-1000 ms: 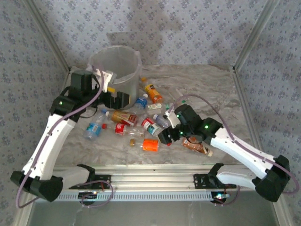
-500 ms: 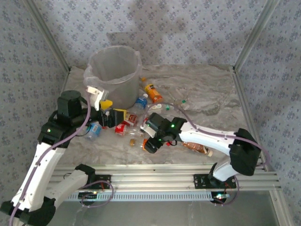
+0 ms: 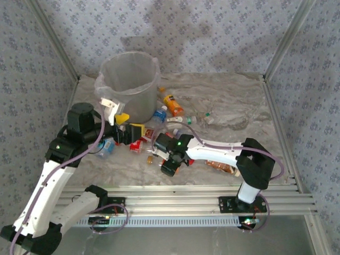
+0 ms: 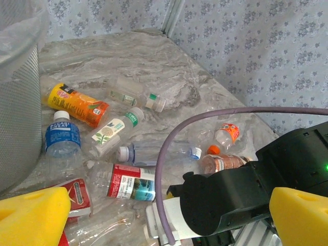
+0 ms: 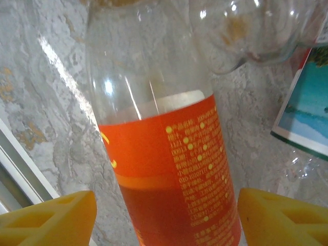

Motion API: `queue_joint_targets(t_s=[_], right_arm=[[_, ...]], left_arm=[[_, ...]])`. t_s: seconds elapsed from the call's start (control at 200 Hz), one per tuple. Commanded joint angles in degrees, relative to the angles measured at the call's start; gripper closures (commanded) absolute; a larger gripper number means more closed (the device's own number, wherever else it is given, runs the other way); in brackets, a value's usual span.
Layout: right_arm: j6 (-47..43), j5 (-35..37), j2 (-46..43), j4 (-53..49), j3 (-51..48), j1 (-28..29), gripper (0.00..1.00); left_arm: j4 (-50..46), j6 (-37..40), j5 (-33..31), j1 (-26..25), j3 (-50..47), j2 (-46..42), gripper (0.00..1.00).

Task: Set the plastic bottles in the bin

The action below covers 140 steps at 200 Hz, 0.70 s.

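Note:
Several plastic bottles lie in a heap on the marble table in front of the bin (image 3: 130, 79), among them an orange one (image 3: 172, 104) and a red-labelled one (image 4: 128, 182). My right gripper (image 3: 171, 163) is low over the heap's near side. It stands open astride a clear bottle with an orange label (image 5: 169, 154), and a gap shows between each yellow pad (image 5: 48, 218) and the bottle. My left gripper (image 3: 129, 127) hangs wide open just in front of the bin, above the heap's left part, holding nothing. Its pads (image 4: 31, 215) frame the right arm's black wrist (image 4: 241, 200).
A brown-labelled bottle (image 3: 223, 166) lies right of the right gripper, a blue-labelled one (image 3: 105, 147) to the heap's left. The bin's wall (image 4: 18, 102) is close on the left gripper's left. An aluminium rail (image 3: 175, 199) runs along the near edge. Patterned walls enclose the table.
The left arm has moved a little away from the bin. The right arm swung left and lowered onto the orange-labelled bottle.

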Motion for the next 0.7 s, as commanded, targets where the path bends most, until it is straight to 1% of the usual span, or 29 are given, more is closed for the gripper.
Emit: queue_joint_targets(t_s=[0.0, 0.235, 0.465, 0.695], right_arm=[[-0.6, 0.1, 0.2, -3.1, 0.4, 0.7, 0.24], [0.2, -0.3, 0.6, -2.1, -0.6, 0.9, 0.23], [0.1, -4.7, 1.8, -1.1, -1.7, 0.8, 0.23], [0.2, -5.3, 3.4, -0.4, -2.9, 0.8, 0.22]], left_arm=[[2.0, 0.1, 1.9, -0.7, -0.3, 0.0, 0.0], [2.8, -0.3, 1.6, -2.6, -1.0, 1.3, 0.0], [2.5, -1.1, 1.5, -3.9, -0.7, 2.0, 0.0], [2.6, -1.2, 1.3, -4.5, -0.6, 1.9, 0.0]])
